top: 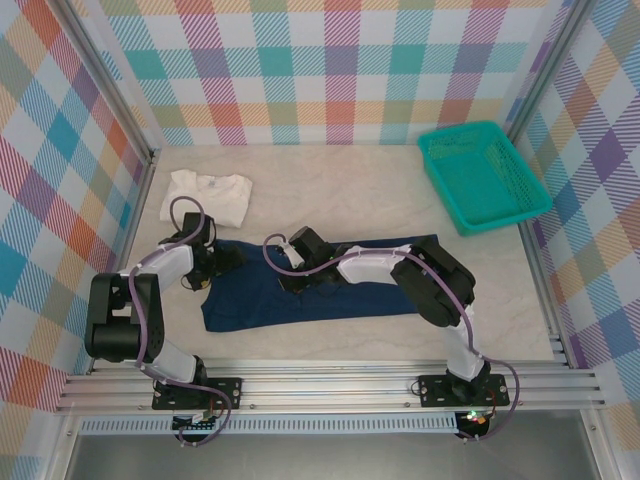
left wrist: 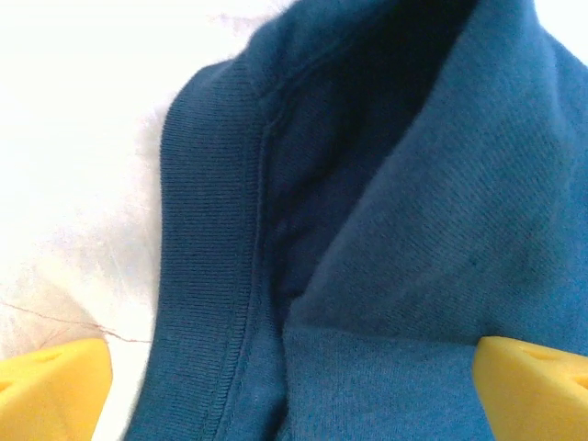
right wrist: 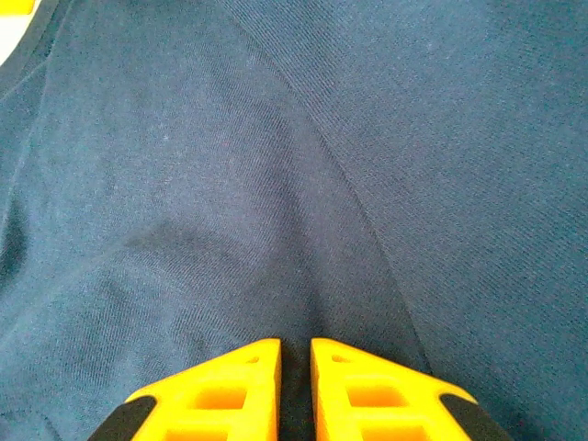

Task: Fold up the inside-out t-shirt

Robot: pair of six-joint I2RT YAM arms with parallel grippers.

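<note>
The inside-out t-shirt (top: 340, 295) lies as a long dark navy band across the middle of the table. My left gripper (top: 207, 262) hovers over its left end. In the left wrist view that gripper (left wrist: 294, 372) is open wide over the ribbed neck band (left wrist: 207, 248), with one yellow fingertip (left wrist: 55, 386) above the table and the other (left wrist: 533, 381) above the cloth. My right gripper (top: 288, 268) is down on the shirt's left half. Its yellow fingers (right wrist: 220, 390) stand almost together, pinching a raised ridge of the navy cloth (right wrist: 303, 276) between them.
A folded white shirt (top: 208, 196) lies at the back left, just behind the navy shirt's left end. A teal basket (top: 483, 176) stands at the back right. Checked walls close in the table on three sides.
</note>
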